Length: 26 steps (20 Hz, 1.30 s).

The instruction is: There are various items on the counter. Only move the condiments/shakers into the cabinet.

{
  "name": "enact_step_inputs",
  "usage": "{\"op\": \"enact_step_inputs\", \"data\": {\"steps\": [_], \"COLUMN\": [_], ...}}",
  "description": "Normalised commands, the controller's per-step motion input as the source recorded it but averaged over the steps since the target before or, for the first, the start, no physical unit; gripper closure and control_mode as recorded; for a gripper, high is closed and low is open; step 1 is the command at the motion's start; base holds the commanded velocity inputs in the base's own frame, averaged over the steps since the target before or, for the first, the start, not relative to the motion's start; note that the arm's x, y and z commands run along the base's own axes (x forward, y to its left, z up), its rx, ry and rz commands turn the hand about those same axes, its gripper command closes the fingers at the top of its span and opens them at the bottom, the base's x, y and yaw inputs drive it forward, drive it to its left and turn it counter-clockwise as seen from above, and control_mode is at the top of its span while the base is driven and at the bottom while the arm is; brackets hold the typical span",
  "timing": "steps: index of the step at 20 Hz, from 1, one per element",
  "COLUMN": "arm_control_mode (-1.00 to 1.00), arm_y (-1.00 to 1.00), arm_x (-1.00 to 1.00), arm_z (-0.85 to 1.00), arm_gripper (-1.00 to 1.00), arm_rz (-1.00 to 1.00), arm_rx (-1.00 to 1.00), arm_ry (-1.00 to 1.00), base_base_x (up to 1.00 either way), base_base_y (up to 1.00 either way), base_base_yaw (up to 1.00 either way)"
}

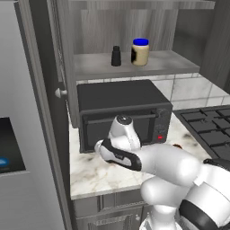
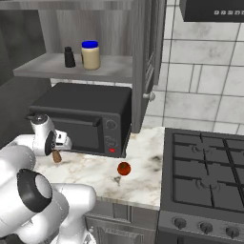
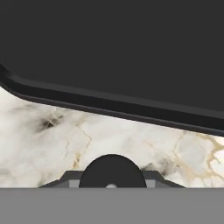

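- Gripper [image 2: 57, 153] closed on the brown wooden shaker [image 2: 56, 156], low over the counter [image 2: 143, 157] beside the toaster oven [image 2: 81, 116]
- Risk: lifting could knock the shaker against the oven, loosening the grip

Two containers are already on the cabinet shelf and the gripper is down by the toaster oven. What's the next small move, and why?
Probably lift straight up. The gripper looks shut on the brown shaker just above the counter, close to the toaster oven. Rising first should clear the oven before swinging to the shelf, beside the black shaker and jar.
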Motion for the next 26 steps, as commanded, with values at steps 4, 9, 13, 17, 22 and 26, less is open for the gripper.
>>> {"op": "enact_step_inputs", "data": {"steps": [4, 9, 13, 17, 22, 26], "arm_control_mode": [-1.0, -1.0, -1.0, -1.0, -1.0, -1.0], "arm_y": [0.0, -0.08, -0.07, 0.0, 0.0, -0.04], "arm_x": [-0.28, -0.52, -0.57, -0.44, -0.35, -0.03], "arm_z": [1.0, 1.0, 1.0, 1.0, 1.0, 1.0], "arm_gripper": [1.0, 1.0, 1.0, 1.0, 1.0, 1.0], "arm_rz": [0.0, 0.0, 0.0, 0.0, 0.0, 0.0], "arm_rx": [0.0, 0.0, 0.06, 0.03, 0.05, 0.12], "arm_ry": [-0.13, -0.11, -0.1, -0.09, -0.21, -0.16], "base_base_x": [0.0, 0.0, 0.0, 0.0, 0.0, 0.0], "base_base_y": [0.0, 0.0, 0.0, 0.0, 0.0, 0.0], "base_base_yaw": [0.0, 0.0, 0.0, 0.0, 0.0, 0.0]}}
